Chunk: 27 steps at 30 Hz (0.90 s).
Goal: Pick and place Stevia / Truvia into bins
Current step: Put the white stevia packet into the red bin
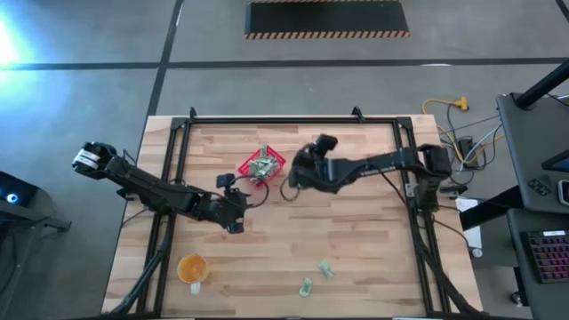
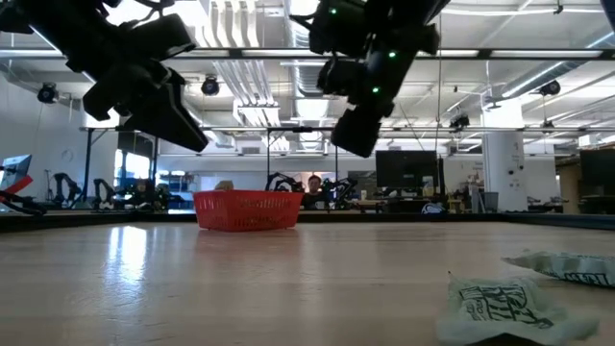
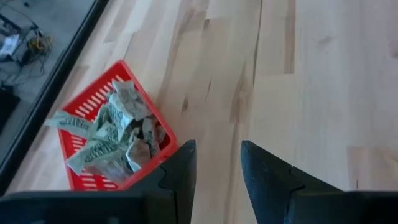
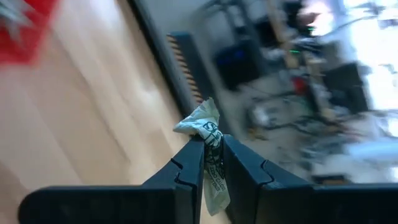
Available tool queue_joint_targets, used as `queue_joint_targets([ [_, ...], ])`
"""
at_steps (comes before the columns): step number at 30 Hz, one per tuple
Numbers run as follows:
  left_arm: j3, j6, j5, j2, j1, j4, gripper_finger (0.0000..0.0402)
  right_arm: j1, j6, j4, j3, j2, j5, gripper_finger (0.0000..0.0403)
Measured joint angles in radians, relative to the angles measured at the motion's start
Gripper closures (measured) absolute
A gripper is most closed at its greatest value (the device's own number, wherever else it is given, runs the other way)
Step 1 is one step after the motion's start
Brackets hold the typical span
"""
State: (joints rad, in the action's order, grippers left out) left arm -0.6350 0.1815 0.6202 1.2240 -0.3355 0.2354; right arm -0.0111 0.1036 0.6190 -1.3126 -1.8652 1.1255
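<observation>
High view: the red basket (image 1: 262, 164) stands near the table's (image 1: 373, 249) far edge, full of Stevia packets (image 1: 261, 165). The right gripper (image 1: 293, 176) is just beside it, probably to drop one in. Two loose packets (image 1: 316, 277) lie near the front edge, beside an orange cup (image 1: 192, 268).

Low view: both grippers hang above the table; their jaws are hard to read here.

Left wrist view: the left gripper (image 3: 216, 167) is near the basket, jaws spread, holding nothing.

Right wrist view: the jaws pinch a crumpled packet (image 4: 210, 155); the basket is cut off.
</observation>
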Motion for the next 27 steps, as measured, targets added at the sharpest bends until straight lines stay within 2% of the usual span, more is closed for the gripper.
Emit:
queue_joint_targets([
  [2,0.0,0.023,-0.001,0.0,0.0,0.012,0.0292,-0.041,-0.109,-0.135,0.006,0.0,-0.115,0.0355],
  [7,0.0,0.023,-0.002,0.0,0.0,0.02,0.0292,-0.135,-0.324,-0.465,0.014,0.0,-0.536,0.0355],
  [9,0.0,0.023,-0.002,0.0,0.0,0.02,0.0292,-0.164,-0.366,-0.549,0.014,0.0,-0.628,0.0355],
  [13,0.001,0.023,-0.003,0.0,0.0,0.048,0.0292,-0.209,-0.377,-0.583,0.002,0.002,-0.698,0.0355],
  [19,0.002,0.022,-0.004,0.0,0.0,0.062,0.0292,-0.25,-0.336,-0.607,0.003,-0.006,-1.049,0.0355],
  [21,0.002,0.022,-0.003,0.0,0.0,0.061,0.0292,-0.251,-0.326,-0.627,0.003,-0.021,-1.101,0.0355],
  [27,0.0,0.022,-0.004,0.0,0.0,0.06,0.0292,-0.251,-0.331,-0.661,-0.003,-0.091,-1.107,0.0355],
])
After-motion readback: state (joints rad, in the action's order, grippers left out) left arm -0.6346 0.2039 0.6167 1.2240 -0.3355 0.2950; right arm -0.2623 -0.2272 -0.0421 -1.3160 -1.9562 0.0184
